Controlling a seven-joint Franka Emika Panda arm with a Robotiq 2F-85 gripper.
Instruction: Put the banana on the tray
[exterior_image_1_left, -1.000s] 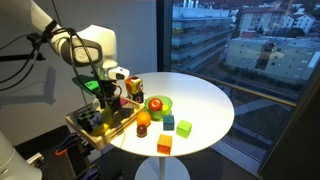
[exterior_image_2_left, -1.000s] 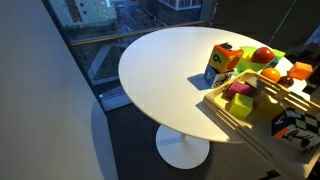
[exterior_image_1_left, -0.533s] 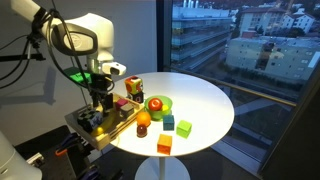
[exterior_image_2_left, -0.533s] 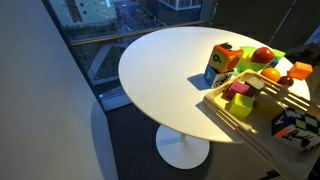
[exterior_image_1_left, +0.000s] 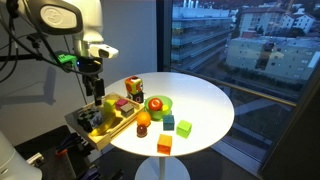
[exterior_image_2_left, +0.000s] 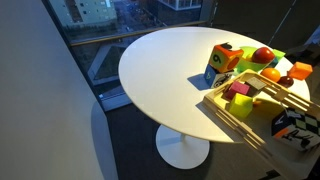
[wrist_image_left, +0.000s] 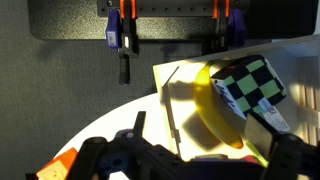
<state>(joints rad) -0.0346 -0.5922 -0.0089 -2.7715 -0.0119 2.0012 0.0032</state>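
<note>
The banana (wrist_image_left: 212, 115) is bright yellow and curved. In the wrist view it lies flat on the tan tray (wrist_image_left: 183, 95), beside a checkered cube (wrist_image_left: 250, 85). The tray sits at the table's edge in both exterior views (exterior_image_1_left: 88, 128) (exterior_image_2_left: 232, 115) and also holds pink and grey blocks (exterior_image_1_left: 121, 103). My gripper (exterior_image_1_left: 93, 86) hangs well above the tray. In the wrist view its fingers (wrist_image_left: 195, 158) are spread apart with nothing between them.
A round green dish (exterior_image_1_left: 163, 108) with a red apple stands on the white round table (exterior_image_1_left: 200, 100). An orange fruit (exterior_image_1_left: 143, 119), a blue cube (exterior_image_1_left: 169, 122), a green cube (exterior_image_1_left: 184, 127), an orange cube (exterior_image_1_left: 164, 145) and a multicoloured cube (exterior_image_1_left: 133, 86) lie around it. A window is behind the table.
My gripper has risen from down at the tray to well above it. The banana stays on the tray.
</note>
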